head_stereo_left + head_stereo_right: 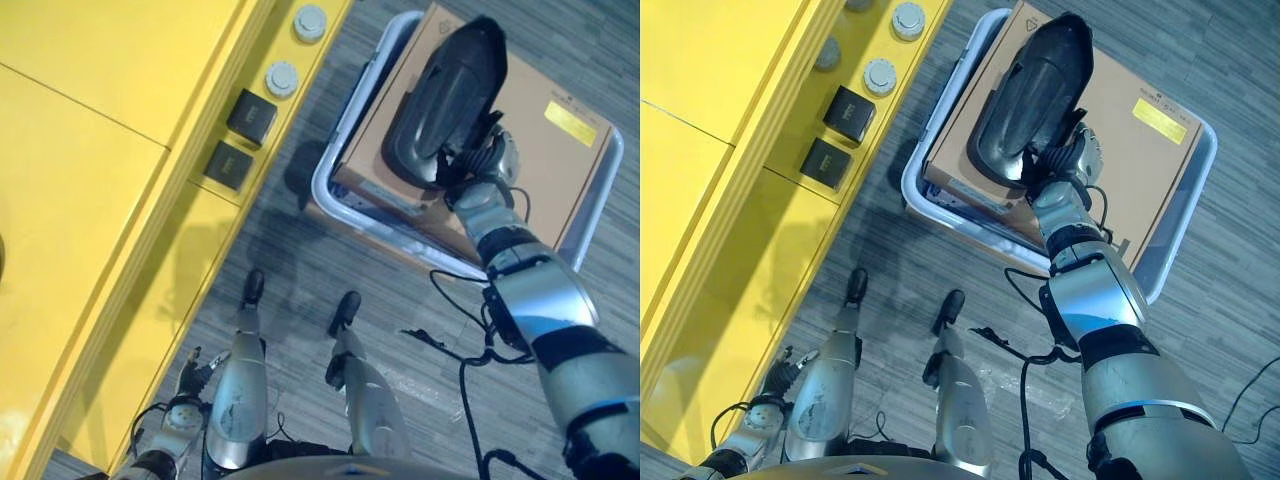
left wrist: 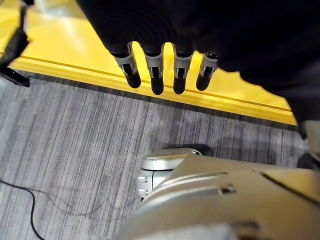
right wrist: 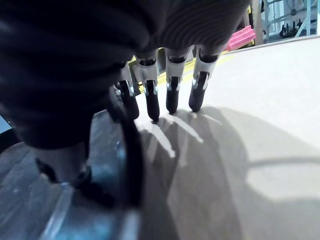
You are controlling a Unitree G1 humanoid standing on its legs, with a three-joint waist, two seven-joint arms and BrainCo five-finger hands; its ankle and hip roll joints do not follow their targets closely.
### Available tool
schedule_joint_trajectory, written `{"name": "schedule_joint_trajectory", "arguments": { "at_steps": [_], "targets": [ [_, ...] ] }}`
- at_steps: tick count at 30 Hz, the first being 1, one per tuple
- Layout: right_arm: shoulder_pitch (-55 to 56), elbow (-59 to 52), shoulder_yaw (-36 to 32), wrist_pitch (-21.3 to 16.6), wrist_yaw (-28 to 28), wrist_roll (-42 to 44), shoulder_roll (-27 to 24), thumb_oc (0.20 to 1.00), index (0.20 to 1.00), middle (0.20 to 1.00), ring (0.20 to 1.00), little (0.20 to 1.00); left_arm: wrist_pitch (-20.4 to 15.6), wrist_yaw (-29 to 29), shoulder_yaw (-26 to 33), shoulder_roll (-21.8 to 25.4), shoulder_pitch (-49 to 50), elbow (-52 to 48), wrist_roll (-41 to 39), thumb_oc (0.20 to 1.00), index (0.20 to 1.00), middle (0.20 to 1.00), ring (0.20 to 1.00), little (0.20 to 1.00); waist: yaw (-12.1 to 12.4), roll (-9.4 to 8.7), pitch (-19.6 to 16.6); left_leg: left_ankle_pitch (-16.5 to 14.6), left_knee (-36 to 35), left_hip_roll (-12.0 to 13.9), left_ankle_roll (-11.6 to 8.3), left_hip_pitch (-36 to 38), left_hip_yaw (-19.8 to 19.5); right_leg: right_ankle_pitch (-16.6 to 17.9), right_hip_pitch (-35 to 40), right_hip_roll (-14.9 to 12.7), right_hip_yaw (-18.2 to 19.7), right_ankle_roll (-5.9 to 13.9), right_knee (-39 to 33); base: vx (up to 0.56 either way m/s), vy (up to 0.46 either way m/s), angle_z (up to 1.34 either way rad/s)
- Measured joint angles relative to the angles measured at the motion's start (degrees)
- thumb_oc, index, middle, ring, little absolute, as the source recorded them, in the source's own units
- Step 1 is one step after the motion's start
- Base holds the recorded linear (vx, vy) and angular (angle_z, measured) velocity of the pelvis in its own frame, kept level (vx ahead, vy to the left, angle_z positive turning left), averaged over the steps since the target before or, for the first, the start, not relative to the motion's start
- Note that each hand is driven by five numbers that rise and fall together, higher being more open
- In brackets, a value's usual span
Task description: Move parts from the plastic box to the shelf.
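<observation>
Black moulded part, long and shell-like, lies on the brown cardboard box that sits in the plastic box, and the right robot hand is at its near end, touching or nearly touching it. In the right wrist view the fingers hang fairly straight and a little apart over the pale cardboard, with the dark edge of the part beside the thumb side; whether anything is already pinched I cannot tell, so I judge the hold not yet made. The part's long axis runs away from this robot hand, from the near rim of the plastic box toward its far edge, at a wide angle to the forearm, so a grasp would take it by the near end. The left robot hand hangs low on the far side of the robot from the plastic box, fingers straight and holding nothing, close to the yellow shelf; the right is plainly the nearer arm. The plastic box sits on grey striped carpet, just beside the yellow shelf, whose edge already carries two black blocks and four grey round pieces on the side facing the plastic box. The carry to the yellow shelf looks short, across a narrow strip of carpet.
</observation>
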Motion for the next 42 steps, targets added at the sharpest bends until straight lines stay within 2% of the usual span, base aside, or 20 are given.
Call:
{"name": "schedule_joint_trajectory", "arguments": {
  "at_steps": [4, 7, 12, 13, 15, 17, 19, 20, 21, 23, 26, 30, 32, 34, 35, 37, 42],
  "targets": [
    [0.01, -0.15, -0.25, 0.4, 1.75, -0.09, -1.57, 0.2, 0.2, 0.2, 0.2, 0.2, 0.21, -0.02, 0.45, 0.34, 0.0, -0.37, -0.05, 1.0, 1.0, 1.0, 1.0, 1.0, 0.08, -0.01, -0.05, 0.05, -0.01, -0.11, 0.06, 0.71, 0.01, 0.33, 0.65, -0.04, -0.05, -0.36, 0.02, 0.0, 0.0, 0.0],
    [0.58, 0.26, -0.22, 2.03, 4.55, -1.04, -2.1, 0.2, 0.2, 0.2, 0.2, 0.2, 0.77, -0.06, 2.06, 0.29, 0.4, -0.64, -0.08, 1.0, 1.0, 1.0, 1.0, 1.0, 0.0, -0.04, -0.32, -0.01, -0.03, -0.08, 0.03, 2.01, 0.15, 0.3, 1.99, -0.06, -0.03, -0.36, 0.03, 0.02, -0.024, 0.0],
    [6.3, 1.64, -2.47, 2.51, 6.82, -2.56, -4.32, 0.2, 0.2, 0.2, 0.2, 0.2, 0.34, -0.29, 8.22, 0.7, 1.36, -6.83, -4.66, 1.0, 1.0, 1.0, 1.0, 1.0, 0.44, 0.34, -2.44, 0.03, 0.14, -0.17, 0.05, 2.72, -0.49, 0.21, 3.25, -0.14, -0.76, -0.28, 0.03, 0.02, -0.036, 0.08],
    [9.62, 0.89, -3.96, 2.69, 6.98, -3.38, -6.62, 0.2, 0.2, 0.2, 0.2, 0.2, -0.12, -0.46, 9.75, 2.27, 1.4, -10.58, -6.85, 1.0, 1.0, 1.0, 1.0, 1.0, 0.33, 0.28, -3.22, 0.02, 0.23, -0.23, 0.04, 3.48, -0.69, 0.08, 4.27, -0.22, -1.03, -0.15, 0.02, 0.01, -0.031, 0.14],
    [12.12, -0.29, -4.47, 3.21, 6.95, -4.21, -8.1, 0.2, 0.2, 0.2, 0.2, 0.2, -0.23, -0.45, 10.34, 3.63, 1.56, -11.7, -7.56, 1.0, 1.0, 1.0, 1.0, 1.0, -0.43, 0.27, -5.2, -0.07, 0.07, -0.37, 0.08, 3.37, -0.66, -0.03, 4.1, -0.37, -0.99, -0.01, 0.01, 0.01, -0.036, 0.04],
    [18.41, -6.17, -6.53, 3.2, 6.96, -4.64, -10.76, 0.2, 0.2, 0.2, 0.2, 0.2, 0.01, -0.36, 12.21, 5.64, 4.66, -19.38, -7.86, 1.0, 1.0, 1.0, 1.0, 1.0, -0.8, 0.39, -7.07, -0.02, -0.12, -0.38, 0.13, 3.99, -0.54, -0.05, 4.55, -0.42, -0.88, 0.02, 0.01, 0.02, -0.048, -0.03],
    [23.17, -10.98, -6.69, 3.22, 6.99, -4.84, -13.31, 0.2, 0.2, 0.2, 0.2, 0.2, -0.05, -0.5, 13.65, 7.06, 7.74, -27.83, -7.98, 1.0, 1.0, 1.0, 1.0, 1.0, -1.35, 0.78, -7.33, -0.11, -0.27, -0.39, 0.09, 6.0, -0.43, -0.19, 6.34, -0.43, -0.71, 0.2, 0.01, 0.02, -0.032, -0.05],
    [27.27, -15.82, -7.63, 3.54, 6.99, -6.39, -16.01, 0.2, 0.2, 0.2, 0.2, 0.2, -0.03, -1.49, 13.81, 8.53, 10.2, -35.21, -7.89, 1.0, 1.0, 1.0, 1.0, 1.0, -2.05, 1.69, -8.42, -0.35, -0.56, -0.36, 0.12, 7.62, -0.42, -0.67, 7.89, -0.51, -0.65, 0.7, -0.01, 0.04, -0.026, -0.05],
    [29.32, -18.79, -8.05, 3.57, 6.95, -6.95, -17.22, 0.2, 0.2, 0.2, 0.2, 0.2, -0.02, -2.32, 13.74, 9.41, 11.26, -38.04, -7.86, 1.0, 1.0, 1.0, 1.0, 1.0, -2.55, 2.15, -9.47, -0.72, -1.25, -0.31, 0.13, 8.6, -0.27, -1.07, 8.36, -0.58, -0.58, 0.68, -0.02, 0.04, -0.027, -0.06],
    [30.45, -20.97, -7.88, 3.48, 6.69, -8.94, -17.78, 0.2, 0.2, 0.2, 0.2, 0.2, 1.14, -3.66, 13.25, 9.42, 12.0, -36.8, -7.84, 1.0, 1.0, 1.0, 1.0, 1.0, -3.98, 3.02, -11.88, -0.62, -2.14, -0.13, 0.2, 9.93, 0.13, -1.25, 9.07, -0.6, -0.42, 0.67, -0.33, 0.05, -0.023, -0.1],
    [33.59, -29.57, -7.77, 3.57, 6.78, -13.15, -19.79, 0.2, 0.2, 0.2, 0.2, 0.2, 2.72, -6.4, 13.13, 9.5, 14.41, -39.69, -7.83, 1.0, 1.0, 1.0, 1.0, 1.0, -5.5, 3.77, -12.68, -0.45, -3.58, 0.2, 0.3, 13.43, 0.82, -1.57, 11.47, -0.47, 0.16, 0.58, -0.38, 0.04, -0.02, -0.11],
    [34.67, -36.91, -6.94, 2.42, 6.84, -18.26, -21.68, 0.2, 0.2, 0.2, 0.2, 0.2, 2.84, -9.22, 10.93, 9.27, 14.59, -46.13, -7.96, 1.0, 1.0, 1.0, 1.0, 1.0, -6.64, 5.66, -15.14, -0.87, -3.9, 0.45, 0.2, 15.57, 1.33, -2.17, 13.35, -0.42, 0.47, 0.36, -0.39, 0.02, -0.036, -0.05],
    [38.89, -46.23, -6.98, 2.31, 7.18, -21.39, -23.73, 0.2, 0.2, 0.2, 0.2, 0.2, 3.08, -9.71, 11.15, 9.32, 13.32, -49.79, -8.09, 1.0, 1.0, 1.0, 1.0, 1.0, -7.01, 6.66, -15.7, -0.89, -3.64, 0.69, 0.62, 17.48, 1.35, -2.42, 15.26, -0.21, 0.46, 0.48, -0.38, 0.03, -0.031, 0.01],
    [40.73, -50.19, -6.79, 0.34, 7.55, -24.15, -24.54, 0.2, 0.2, 0.2, 0.2, 0.2, 2.37, -9.82, 11.22, 9.07, 12.69, -50.95, -8.75, 1.0, 1.0, 1.0, 1.0, 1.0, -7.24, 7.37, -17.66, -1.32, -3.91, 0.83, 0.53, 18.5, 1.42, -2.86, 16.15, -0.05, 0.41, 0.49, -0.38, 0.03, -0.032, -0.03],
    [41.44, -52.8, -6.82, -0.38, 7.71, -25.6, -25.02, 0.2, 0.2, 0.2, 0.2, 0.2, 2.24, -9.95, 11.11, 8.55, 11.43, -50.95, -10.22, 1.0, 1.0, 1.0, 1.0, 1.0, -7.66, 8.01, -19.27, -1.52, -3.98, 0.83, 0.35, 19.09, 1.52, -3.19, 16.83, -0.02, 0.36, 0.64, -0.38, 0.01, -0.048, -0.06],
    [44.39, -59.34, -8.21, -0.14, 7.99, -27.34, -26.6, 0.2, 0.2, 0.2, 0.2, 0.2, 2.54, -9.98, 11.02, 6.88, 9.52, -51.09, -13.38, 1.0, 1.0, 1.0, 1.0, 1.0, -8.71, 8.7, -19.99, -1.76, -3.97, 0.84, 0.59, 19.9, 1.84, -3.39, 17.89, 0.12, 0.3, 0.7, -0.38, 0.02, -0.055, 0.01],
    [46.83, -70.15, -10.36, -0.83, 7.85, -31.65, -27.27, 0.2, 0.2, 0.2, 0.2, 0.2, 3.39, -11.64, 6.37, 4.22, 6.13, -51.18, -21.0, 1.0, 1.0, 1.0, 1.0, 1.0, -10.35, 8.81, -21.17, -2.46, -3.98, 1.12, 0.59, 22.34, 1.83, -4.08, 20.13, 0.16, 0.09, 0.57, -0.39, 0.0, -0.044, 0.0]
  ]
}}
